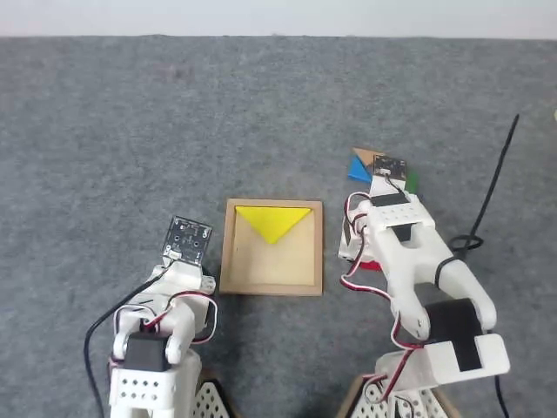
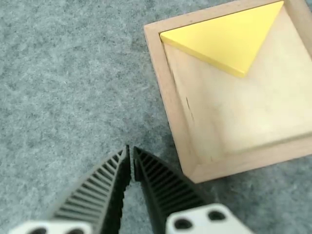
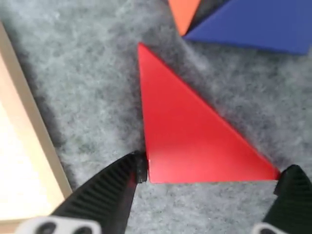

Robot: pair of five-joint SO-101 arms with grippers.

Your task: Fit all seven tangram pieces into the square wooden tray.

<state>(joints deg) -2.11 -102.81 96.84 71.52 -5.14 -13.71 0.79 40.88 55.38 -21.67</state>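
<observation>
At the centre of the high view sits the square wooden tray [image 1: 228, 252]. Its upper part is taken by a large flat yellow triangle [image 1: 274, 219], whose long edge lies along the tray's upper wall. Right of the tray, under the right arm, a flat red wooden triangle [image 3: 190, 141] lies on the grey felt bench [image 1: 104, 131], near the tray's wall but apart from it.

The right gripper [image 3: 213, 171] hangs over the red triangle with jaws spread wide. One finger is at the square corner and the other at the sharp corner of the same short edge. Whether either pad touches the wood is hard to tell from so close. A blue triangle [image 3: 253, 22] and an orange piece [image 3: 183, 14] lie near the red one's far tip, at the top of the right wrist view.

At lower left of the high view, the left gripper [image 2: 130, 152] hovers over bare felt beside the tray's corner, jaws closed on nothing.

The red piece looks thin, stiff and light (painted smooth, so likely slippery). Pinching a point against a flat edge may let it swivel out. Setting the long edge against the square corner would probably hold better, with the grip low on its sides, since it lies flush on the felt.
</observation>
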